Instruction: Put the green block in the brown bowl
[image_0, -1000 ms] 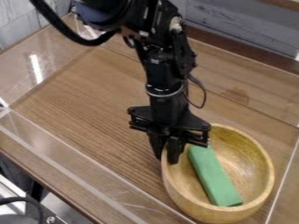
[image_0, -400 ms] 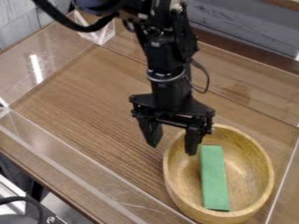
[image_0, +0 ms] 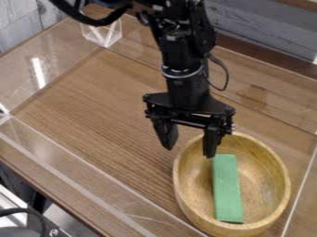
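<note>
The green block (image_0: 228,188) lies flat inside the brown bowl (image_0: 188,192) at the front right of the table, its long side running front to back. My gripper (image_0: 188,141) hangs just above the bowl's back-left rim, pointing almost straight down. It is open, its two dark fingers (image_0: 169,136) spread wide with nothing between them. The block is free of the fingers.
The bowl stands on a wooden tabletop (image_0: 87,102) enclosed by low clear plastic walls (image_0: 50,157). A small clear object (image_0: 104,33) sits at the back, beside the arm. The black arm (image_0: 180,46) rises from the gripper toward the top of the picture.
The gripper opened and let go of the green block, which settled flat in the bowl. The hand rose slightly above the rim.
</note>
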Controlling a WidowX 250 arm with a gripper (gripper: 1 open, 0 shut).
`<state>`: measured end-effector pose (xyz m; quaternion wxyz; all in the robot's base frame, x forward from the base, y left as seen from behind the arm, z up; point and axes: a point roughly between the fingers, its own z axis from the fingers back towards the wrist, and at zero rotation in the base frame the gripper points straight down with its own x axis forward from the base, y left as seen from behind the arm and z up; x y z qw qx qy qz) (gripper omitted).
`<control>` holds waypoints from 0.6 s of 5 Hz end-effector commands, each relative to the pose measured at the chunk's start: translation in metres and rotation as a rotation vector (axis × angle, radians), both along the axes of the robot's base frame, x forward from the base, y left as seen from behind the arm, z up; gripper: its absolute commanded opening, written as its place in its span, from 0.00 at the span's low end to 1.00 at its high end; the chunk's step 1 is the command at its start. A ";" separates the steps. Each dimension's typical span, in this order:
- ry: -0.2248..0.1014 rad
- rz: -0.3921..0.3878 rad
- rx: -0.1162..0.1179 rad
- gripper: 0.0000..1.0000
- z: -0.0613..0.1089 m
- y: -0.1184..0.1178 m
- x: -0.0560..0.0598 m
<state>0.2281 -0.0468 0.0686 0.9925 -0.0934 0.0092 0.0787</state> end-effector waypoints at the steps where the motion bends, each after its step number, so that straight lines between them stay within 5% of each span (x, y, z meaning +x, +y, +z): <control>1: -0.042 0.000 -0.009 1.00 0.010 -0.004 0.011; 3: -0.042 0.003 -0.014 1.00 0.009 -0.010 0.017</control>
